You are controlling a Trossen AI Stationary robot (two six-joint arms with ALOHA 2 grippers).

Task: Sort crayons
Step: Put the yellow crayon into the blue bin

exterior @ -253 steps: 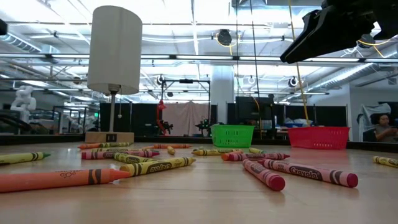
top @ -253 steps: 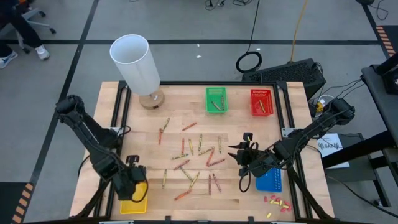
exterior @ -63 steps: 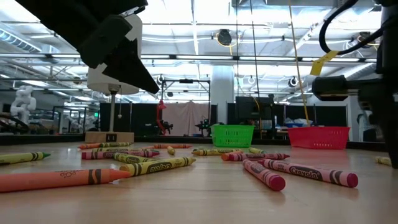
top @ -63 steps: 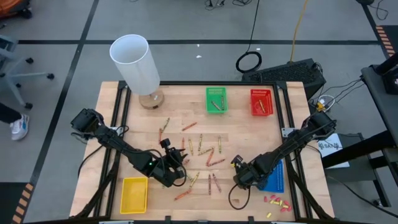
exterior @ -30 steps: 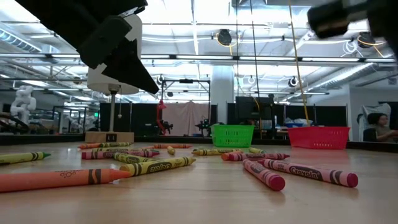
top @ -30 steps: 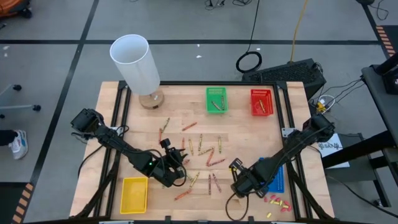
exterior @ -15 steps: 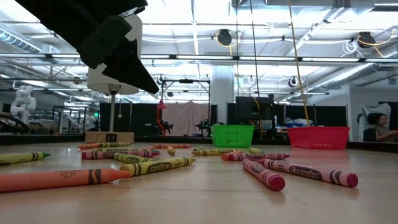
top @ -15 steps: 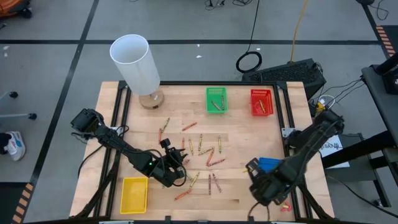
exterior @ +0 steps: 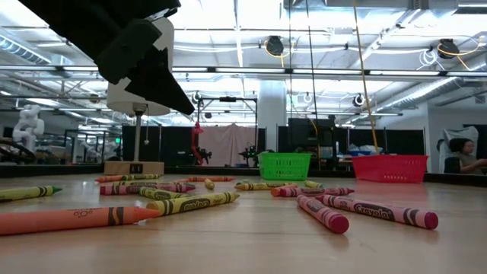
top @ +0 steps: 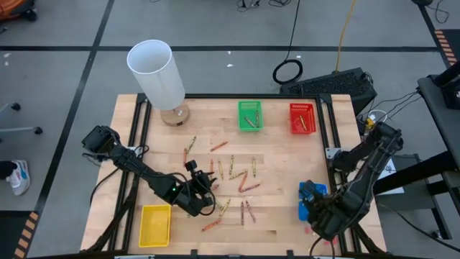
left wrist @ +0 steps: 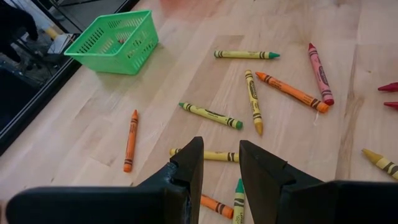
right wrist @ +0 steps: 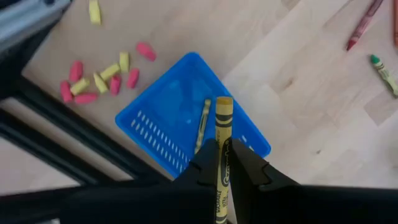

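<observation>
Right gripper pinching yellow crayon, hanging over blue basket. Left gripper slightly spread, empty, above scattered crayons.

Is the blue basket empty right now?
No, the right wrist view shows one yellow crayon already lying inside the blue basket, below the crayon held in the right end effector.

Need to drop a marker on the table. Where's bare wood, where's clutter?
Bare: the strip between the lamp and green basket, and the patch between the crayons and blue basket. Crowded: table centre, around the left gripper.
</observation>
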